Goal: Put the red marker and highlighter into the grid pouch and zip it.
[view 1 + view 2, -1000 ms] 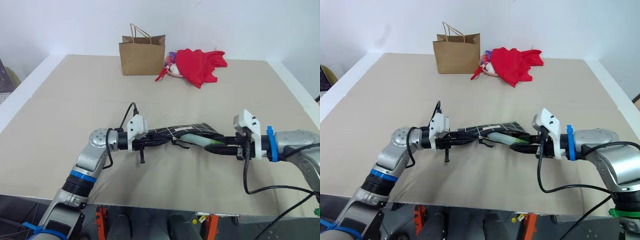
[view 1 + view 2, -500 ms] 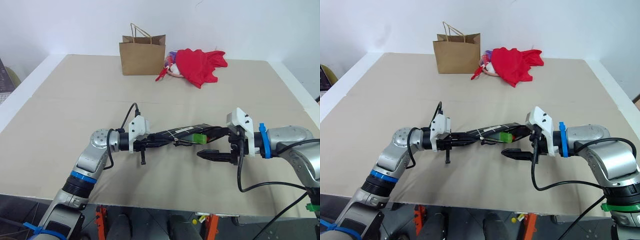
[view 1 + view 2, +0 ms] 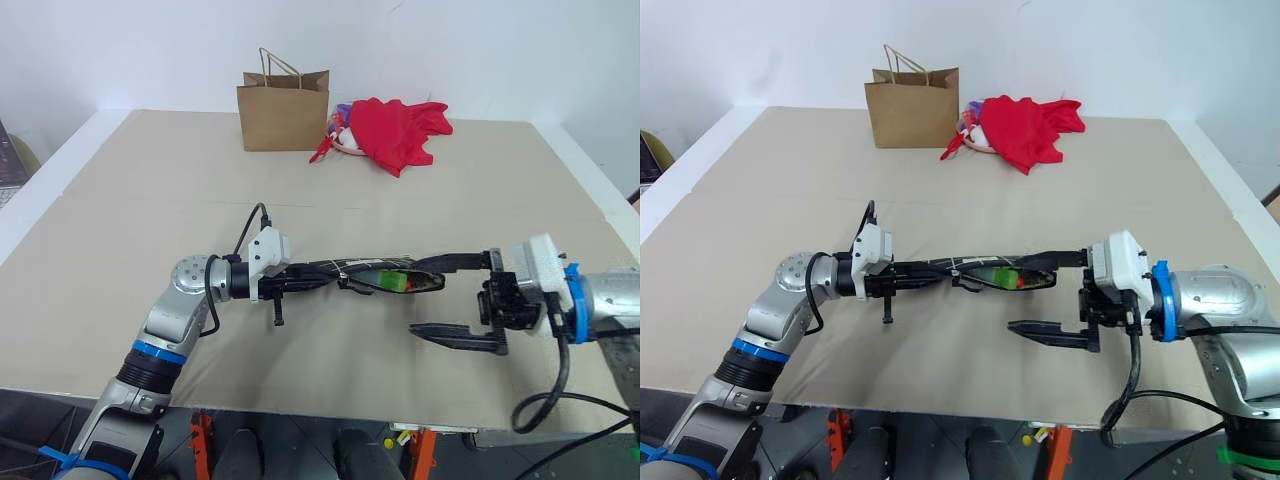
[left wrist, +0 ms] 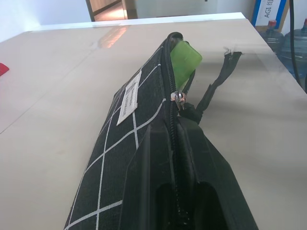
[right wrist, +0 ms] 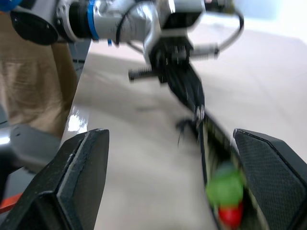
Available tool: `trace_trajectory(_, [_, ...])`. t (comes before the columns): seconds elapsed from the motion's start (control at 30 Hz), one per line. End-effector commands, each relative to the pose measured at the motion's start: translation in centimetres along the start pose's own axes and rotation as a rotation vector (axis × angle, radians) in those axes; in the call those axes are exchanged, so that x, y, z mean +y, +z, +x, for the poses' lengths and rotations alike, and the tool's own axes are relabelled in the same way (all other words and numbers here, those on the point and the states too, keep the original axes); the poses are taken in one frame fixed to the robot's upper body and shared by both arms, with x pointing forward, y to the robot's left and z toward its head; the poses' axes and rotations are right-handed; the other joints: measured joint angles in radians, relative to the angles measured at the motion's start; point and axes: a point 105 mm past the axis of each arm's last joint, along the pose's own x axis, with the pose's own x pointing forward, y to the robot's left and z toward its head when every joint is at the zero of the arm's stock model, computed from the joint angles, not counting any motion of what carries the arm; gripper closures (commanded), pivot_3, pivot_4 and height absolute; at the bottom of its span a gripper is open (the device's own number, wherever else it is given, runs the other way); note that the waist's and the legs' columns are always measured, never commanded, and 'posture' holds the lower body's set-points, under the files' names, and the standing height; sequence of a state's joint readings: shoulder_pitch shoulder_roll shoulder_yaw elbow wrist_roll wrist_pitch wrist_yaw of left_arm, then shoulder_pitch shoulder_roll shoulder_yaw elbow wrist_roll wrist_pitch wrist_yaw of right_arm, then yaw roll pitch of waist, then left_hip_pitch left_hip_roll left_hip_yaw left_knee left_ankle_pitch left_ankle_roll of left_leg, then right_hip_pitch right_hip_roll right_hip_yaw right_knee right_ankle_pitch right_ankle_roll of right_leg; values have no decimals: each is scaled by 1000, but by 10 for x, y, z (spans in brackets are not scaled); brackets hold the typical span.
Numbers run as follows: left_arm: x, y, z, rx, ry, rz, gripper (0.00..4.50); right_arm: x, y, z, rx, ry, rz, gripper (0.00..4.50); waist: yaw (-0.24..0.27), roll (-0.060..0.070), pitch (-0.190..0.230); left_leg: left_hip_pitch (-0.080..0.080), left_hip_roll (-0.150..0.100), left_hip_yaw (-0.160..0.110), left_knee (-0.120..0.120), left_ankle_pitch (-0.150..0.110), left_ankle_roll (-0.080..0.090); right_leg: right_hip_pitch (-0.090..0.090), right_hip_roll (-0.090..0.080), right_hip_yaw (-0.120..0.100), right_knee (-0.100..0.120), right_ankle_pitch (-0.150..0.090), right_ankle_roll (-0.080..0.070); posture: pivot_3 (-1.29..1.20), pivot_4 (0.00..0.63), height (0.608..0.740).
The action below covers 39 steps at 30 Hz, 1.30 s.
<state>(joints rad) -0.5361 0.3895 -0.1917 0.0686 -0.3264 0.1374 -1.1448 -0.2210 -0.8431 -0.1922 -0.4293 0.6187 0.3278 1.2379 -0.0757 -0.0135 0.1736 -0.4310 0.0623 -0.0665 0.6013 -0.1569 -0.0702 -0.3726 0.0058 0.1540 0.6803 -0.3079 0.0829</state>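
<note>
Loading looks complete: highlighter (image 3: pixel 398 280) and apparently red marker (image 5: pixel 230 215) sit inside grid pouch (image 3: pixel 375 272). Left claw (image 3: pixel 290 282) clenched on pouch; right claw (image 3: pixel 452 297) released beside its mouth. Next: grasp pull cord (image 4: pixel 218 84), zip.

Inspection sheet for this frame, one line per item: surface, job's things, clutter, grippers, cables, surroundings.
Surface: beige table, a seam line across it.
Job's things: grid pouch held off the table, zipper open; highlighter green end showing in the mouth; red marker cap beside it inside.
Clutter: brown paper bag and red cloth at the far edge.
Grippers: left gripper shut on the pouch's end; right gripper open, holding nothing, upper finger near the pouch mouth.
Cables: black cable looped at the left wrist; another under the right arm.
Surroundings: white wall behind.
</note>
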Motion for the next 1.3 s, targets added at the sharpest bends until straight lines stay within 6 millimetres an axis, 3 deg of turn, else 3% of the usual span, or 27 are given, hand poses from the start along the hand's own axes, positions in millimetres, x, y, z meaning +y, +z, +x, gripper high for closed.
trace_trajectory(0.03, [3, 15, 1, -39, -5, 34, 4500, -2, 1, 21, -24, -12, -119, 51, 0, 0, 0, 0, 0, 0, 0, 0, -1, 0, 0, 0, 0, 0, 0, 0, 150, 740])
trace_trajectory(0.13, [1, 18, 2, -45, -15, 30, 4500, -6, -9, 34, -23, -22, -171, 51, 1, 0, 0, 0, 0, 0, 0, 1, -1, 0, 0, 0, 0, 0, 0, 0, 150, 740])
trace_trajectory(0.27, [-3, 18, 1, -42, -20, 29, 4500, -11, -17, 34, -24, -31, -183, 51, 4, 0, 0, -1, 0, 0, 0, 1, -1, 0, 0, 0, 0, 0, 0, 0, 150, 740])
trace_trajectory(0.43, [-5, 16, -1, -32, -17, 25, 4500, -6, -13, 36, -71, 4, -176, 51, 4, 0, 0, -1, 0, -1, -1, 0, -1, 0, 0, -1, 0, 0, -1, 0, 150, 740])
trace_trajectory(0.67, [-6, 16, 0, -37, -16, 19, 4500, -4, -13, 54, -112, 37, -215, 51, 2, 0, 0, 0, 0, -1, -1, 1, -1, 0, 0, -1, 0, 0, -1, 0, 150, 740])
trace_trajectory(0.8, [-6, 18, 1, -45, -16, 15, 4500, -7, -15, 60, -117, 25, -245, 1041, 3, -1, 0, 0, 0, -1, 0, 1, -1, 0, 0, -1, 0, 0, -1, 0, 150, 740])
trace_trajectory(0.87, [-6, 19, 2, -48, -19, 14, 4500, -9, -20, 61, -108, 18, -269, 2125, 3, -1, 0, 0, 0, -1, -1, 1, -1, 0, 0, -1, 0, 0, -1, 0, 150, 740])
trace_trajectory(1.03, [-7, 20, 1, -45, -21, 12, 4500, -13, -23, 61, -94, 5, -338, 4333, 3, -1, 0, 0, 0, -1, -1, 1, -1, 0, 0, -1, 0, 0, -1, 0, 150, 740])
trace_trajectory(1.3, [-7, 18, 0, -36, -22, 19, 4500, -17, -23, 59, -93, -9, -379, 4333, 3, -1, 0, 0, 0, -1, -1, 1, -1, 0, 0, -1, 0, 0, -1, 0, 150, 740])
